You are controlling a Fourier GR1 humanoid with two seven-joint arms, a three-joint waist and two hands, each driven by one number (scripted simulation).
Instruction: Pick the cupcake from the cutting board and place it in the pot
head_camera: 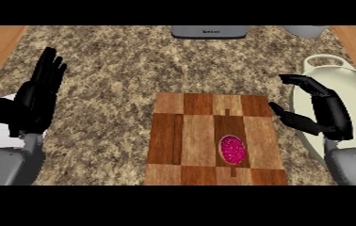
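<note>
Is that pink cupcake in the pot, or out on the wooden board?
Out. The cupcake lies on the cutting board, just right of its centre, apart from the pot at the counter's right edge.

This is a kitchen. A speckled brown-and-beige granite counter (118,79) fills the view, with a checkered wooden cutting board (198,126) lying near the middle, a cream round pot (311,62) at the right edge and a grey rounded appliance (209,31) at the far edge.
</note>
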